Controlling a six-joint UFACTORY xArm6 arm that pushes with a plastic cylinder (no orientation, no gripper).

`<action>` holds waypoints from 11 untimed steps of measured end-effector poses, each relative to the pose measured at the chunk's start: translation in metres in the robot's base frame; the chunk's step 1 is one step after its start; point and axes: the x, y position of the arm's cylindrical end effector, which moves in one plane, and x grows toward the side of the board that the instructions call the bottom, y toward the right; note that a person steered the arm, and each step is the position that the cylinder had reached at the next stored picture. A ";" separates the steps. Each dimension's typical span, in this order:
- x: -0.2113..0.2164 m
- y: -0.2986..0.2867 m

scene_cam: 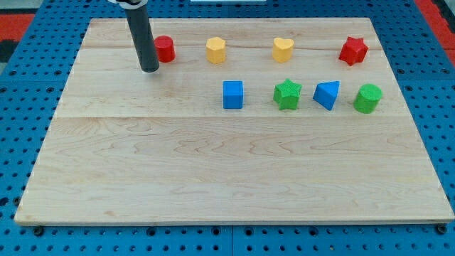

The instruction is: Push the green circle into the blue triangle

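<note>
The green circle (367,98) sits at the view's right on the wooden board, just right of the blue triangle (327,94), with a small gap between them. My tip (149,70) rests on the board at the view's upper left, close beside the red block (164,49) and far to the left of both the green circle and the blue triangle.
A green star (288,94) and a blue cube (232,94) lie left of the triangle in the same row. Along the top are a yellow block (216,50), a yellow heart (283,49) and a red star (352,50). The board's edge (213,222) runs along the bottom.
</note>
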 end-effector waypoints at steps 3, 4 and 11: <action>-0.003 0.052; -0.003 0.060; 0.062 0.458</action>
